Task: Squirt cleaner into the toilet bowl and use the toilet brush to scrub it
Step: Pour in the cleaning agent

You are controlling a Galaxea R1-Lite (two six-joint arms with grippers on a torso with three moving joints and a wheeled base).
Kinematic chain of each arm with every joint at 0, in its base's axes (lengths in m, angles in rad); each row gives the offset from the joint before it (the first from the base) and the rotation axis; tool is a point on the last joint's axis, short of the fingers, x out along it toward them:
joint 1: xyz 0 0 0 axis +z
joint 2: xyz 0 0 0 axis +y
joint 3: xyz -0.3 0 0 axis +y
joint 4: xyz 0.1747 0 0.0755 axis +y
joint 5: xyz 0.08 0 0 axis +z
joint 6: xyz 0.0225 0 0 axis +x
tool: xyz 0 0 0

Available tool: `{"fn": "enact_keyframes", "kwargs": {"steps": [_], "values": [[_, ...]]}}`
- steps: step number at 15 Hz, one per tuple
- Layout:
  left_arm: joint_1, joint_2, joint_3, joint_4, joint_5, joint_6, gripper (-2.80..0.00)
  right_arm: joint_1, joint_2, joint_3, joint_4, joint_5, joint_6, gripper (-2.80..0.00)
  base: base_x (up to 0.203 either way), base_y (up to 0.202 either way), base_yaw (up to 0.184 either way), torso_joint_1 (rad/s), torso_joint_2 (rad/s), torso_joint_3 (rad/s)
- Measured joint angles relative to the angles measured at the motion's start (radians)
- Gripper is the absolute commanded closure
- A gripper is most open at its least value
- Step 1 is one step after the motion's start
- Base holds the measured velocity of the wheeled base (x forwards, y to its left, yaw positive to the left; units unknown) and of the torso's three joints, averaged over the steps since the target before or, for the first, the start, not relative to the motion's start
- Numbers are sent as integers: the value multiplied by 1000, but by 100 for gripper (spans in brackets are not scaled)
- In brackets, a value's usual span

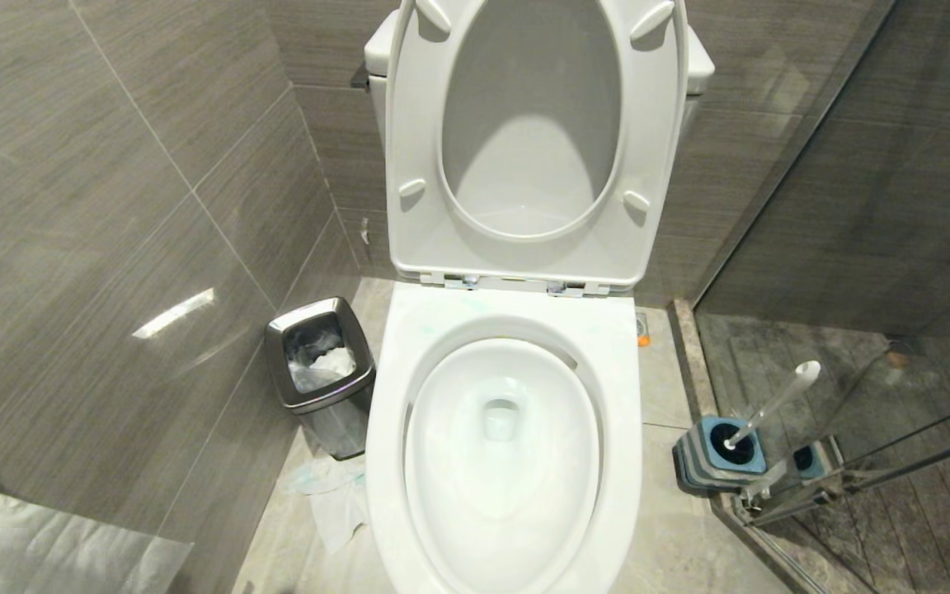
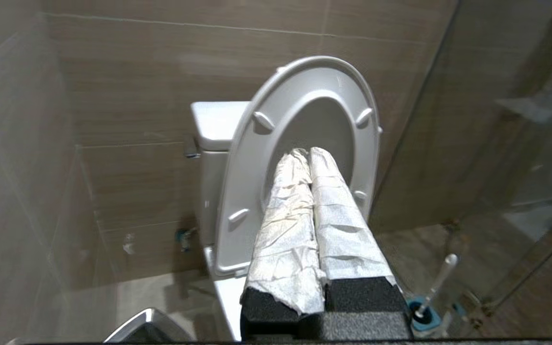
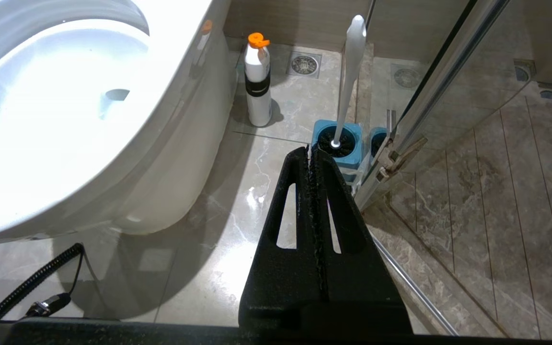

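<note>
Toilet open, both claws pressed together and empty.

From the head camera I see the toilet (image 1: 508,445) with seat and lid raised, a steel bin (image 1: 320,363) just left of it and the brush (image 1: 772,404) leaning in its blue holder (image 1: 718,454) to the toilet's right. On my left wrist view the left claw (image 2: 308,152), paper-wrapped, is closed on nothing, aimed at the raised seat. On my right wrist view the right claw (image 3: 308,151) is closed, empty, near the holder; a cleaner bottle (image 3: 258,81) stands beside the toilet.
</note>
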Motion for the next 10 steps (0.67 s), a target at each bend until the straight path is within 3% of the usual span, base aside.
{"fn": "enact_keyframes", "kwargs": {"steps": [3, 6, 10], "values": [[-25, -71, -115, 182, 97, 37, 0, 0, 0, 0, 0, 0, 0, 0, 0, 0, 0, 0, 0, 0], [-67, -162, -137, 269, 175, 89, 0, 0, 0, 0, 0, 0, 0, 0, 0, 0, 0, 0, 0, 0], [-90, -294, -126, 342, 185, 117, 0, 0, 0, 0, 0, 0, 0, 0, 0, 0, 0, 0, 0, 0]]}}
